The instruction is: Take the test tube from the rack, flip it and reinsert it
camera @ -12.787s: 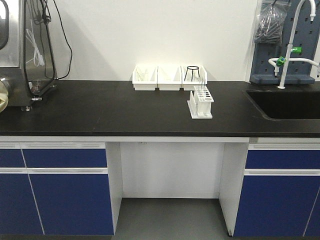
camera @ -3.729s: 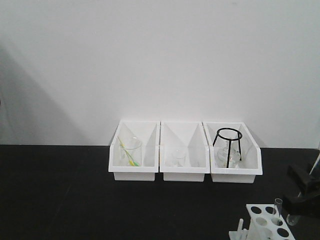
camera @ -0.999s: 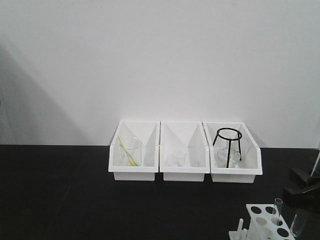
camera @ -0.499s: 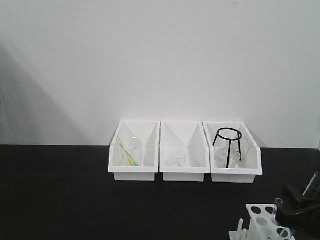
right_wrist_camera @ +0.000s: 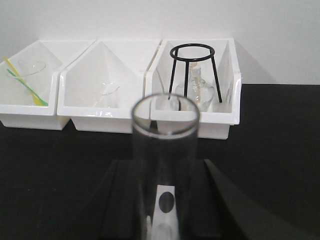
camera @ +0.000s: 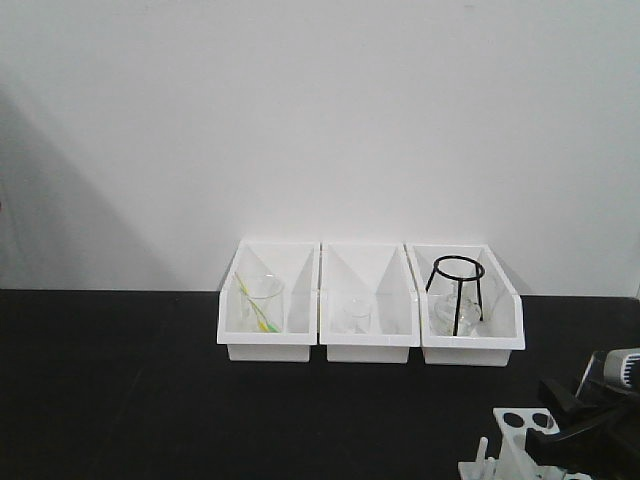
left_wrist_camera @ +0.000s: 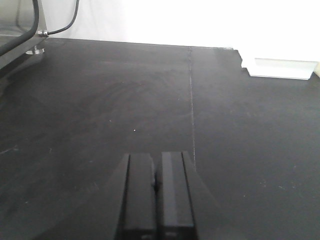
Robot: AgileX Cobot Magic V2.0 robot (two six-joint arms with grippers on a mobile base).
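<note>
In the right wrist view my right gripper (right_wrist_camera: 164,172) is shut on the test tube (right_wrist_camera: 165,135). The clear glass tube stands between the two black fingers (right_wrist_camera: 122,200) with its open rim towards the camera. Below the tube, the white rack (right_wrist_camera: 165,202) shows through the gap with one round hole. In the front view the right gripper (camera: 572,425) hangs over the rack (camera: 515,428) at the bottom right and covers much of it. The held tube shows in part and the second tube is hidden there. My left gripper (left_wrist_camera: 156,182) is shut and empty over the bare black counter.
Three white bins (camera: 268,345) stand in a row against the back wall. The left one holds a beaker (camera: 262,300) with a yellow-green stick, the middle one a small beaker (camera: 356,316), the right one a black wire tripod (camera: 457,290). A steel machine's foot (left_wrist_camera: 34,50) stands far left.
My right gripper has moved left over the rack with the tube in it. It now covers the tube that stood in the rack. The left arm has not moved.
</note>
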